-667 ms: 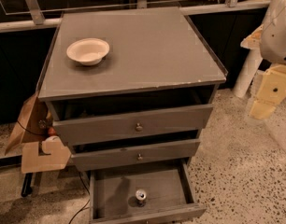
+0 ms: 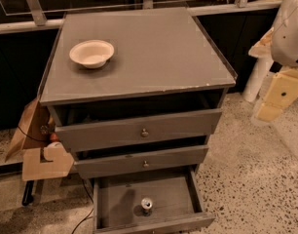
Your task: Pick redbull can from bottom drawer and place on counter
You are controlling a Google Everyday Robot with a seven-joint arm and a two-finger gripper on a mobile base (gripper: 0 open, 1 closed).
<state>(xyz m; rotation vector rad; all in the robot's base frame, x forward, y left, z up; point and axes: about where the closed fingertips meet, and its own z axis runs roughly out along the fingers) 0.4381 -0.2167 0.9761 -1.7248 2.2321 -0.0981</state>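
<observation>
The redbull can [image 2: 146,204] stands upright on the floor of the open bottom drawer [image 2: 115,206], near its front middle; I see its silver top with the pull tab. The counter [image 2: 154,52] is the flat grey top of the cabinet. My gripper [image 2: 279,97] is a cream-yellow piece hanging at the right edge of the view. It is beside the cabinet and higher than the counter, well away from the can and holding nothing that I can see.
A cream bowl [image 2: 91,53] sits on the counter's back left. The two knobbed drawers [image 2: 145,132] above are pulled out slightly. Brown cardboard pieces [image 2: 42,155] lean against the cabinet's left side. Speckled floor [image 2: 251,179] lies to the right.
</observation>
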